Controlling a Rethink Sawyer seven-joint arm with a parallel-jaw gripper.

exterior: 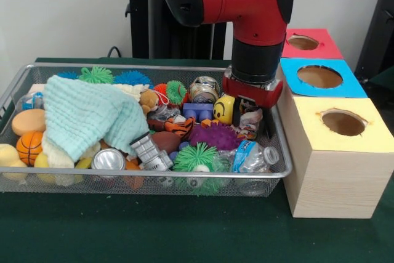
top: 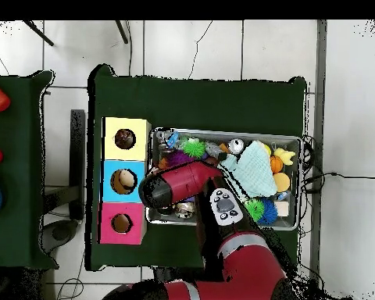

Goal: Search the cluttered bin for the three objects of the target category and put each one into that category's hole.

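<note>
My gripper (exterior: 250, 115) is lowered into the right end of the wire mesh bin (exterior: 123, 175), among the clutter beside a yellow smiley toy (exterior: 224, 109) and a blue block (exterior: 197, 111). A small colourful item sits right under it; whether it is held is unclear. Close by lie a purple spiky ball (exterior: 215, 135), a crushed water bottle (exterior: 252, 156), a green spiky ball (exterior: 194, 157), a tiger toy (exterior: 178, 126) and a silver can (exterior: 108, 159). In the overhead view the red arm (top: 179, 183) covers the gripper and that end of the bin (top: 300, 180).
A pale teal cloth (exterior: 86, 115) drapes over the bin's left half, with an orange basketball (exterior: 29, 147) beside it. Three boxes stand against the bin's right side, each with a round hole: yellow (exterior: 343, 122), blue (exterior: 320, 77), red (exterior: 303, 42).
</note>
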